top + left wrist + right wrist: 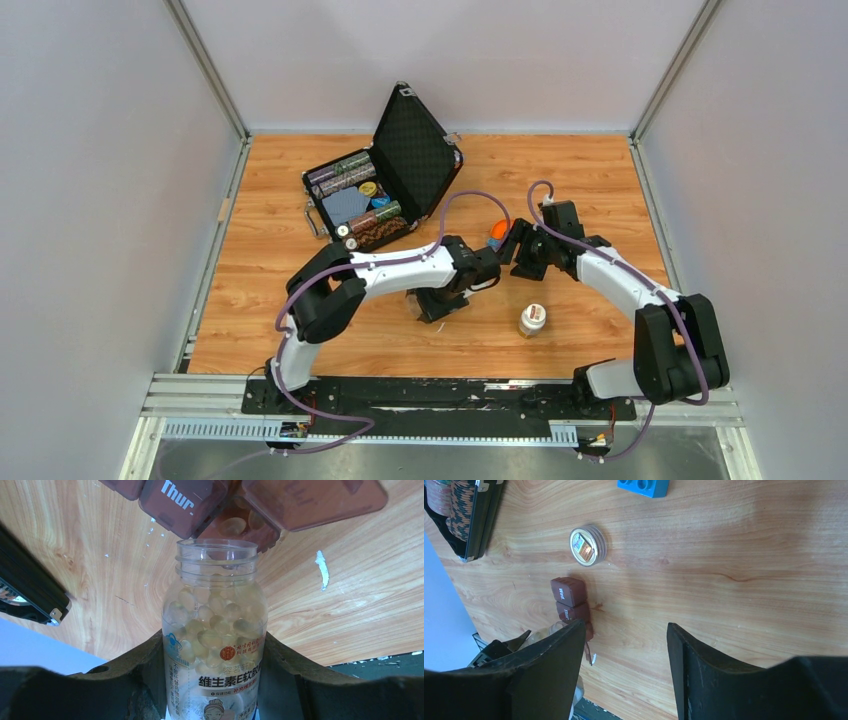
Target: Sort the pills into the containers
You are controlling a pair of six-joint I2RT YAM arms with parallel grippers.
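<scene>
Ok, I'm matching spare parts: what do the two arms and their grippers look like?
Both the left arm and right arm have white links between chunky black joints, with a purple cable running along each. The left gripper and right gripper each have two broad matte black fingers.

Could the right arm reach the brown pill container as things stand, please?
Probably yes: the right gripper is open and empty, and the container lies uncovered at its closed end; the left gripper holds a bottle at its open end.

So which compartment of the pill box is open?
The end compartment beside the closed Thur. one: its lid is up, pills inside, facing the bottle.
</scene>
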